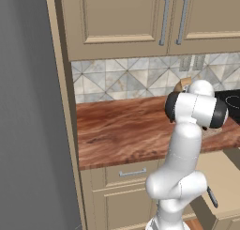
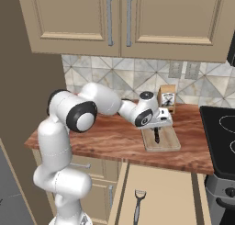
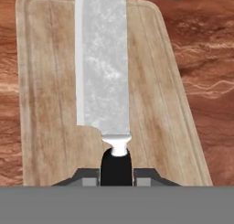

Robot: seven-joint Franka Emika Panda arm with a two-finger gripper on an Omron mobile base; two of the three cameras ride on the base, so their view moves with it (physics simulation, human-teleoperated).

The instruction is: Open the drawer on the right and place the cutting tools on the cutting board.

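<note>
Holding one knife (image 3: 103,67) by its black handle, the pincer (image 3: 116,173) is clenched on it directly over the cutting board (image 3: 151,104), blade pointing along the board's grain toward its far end. Whether the blade already rests on the wood or hangs just above it cannot be told.

Drawer (image 2: 160,192): pulled open, in front of and below the board; that step looks done.

Second tool (image 2: 137,205): dark slim handle with a forked silver head, lying inside the drawer, nearer the robot than the board. Looks untouched and left to fetch.

Judged progress: roughly halfway; release of the held knife pending, then one more trip.

Count: one cutting board, one open drawer, two cutting tools (one held, one in the drawer), one brown paper bag (image 2: 167,98) just behind the board on the surface (image 2: 101,137).
</note>
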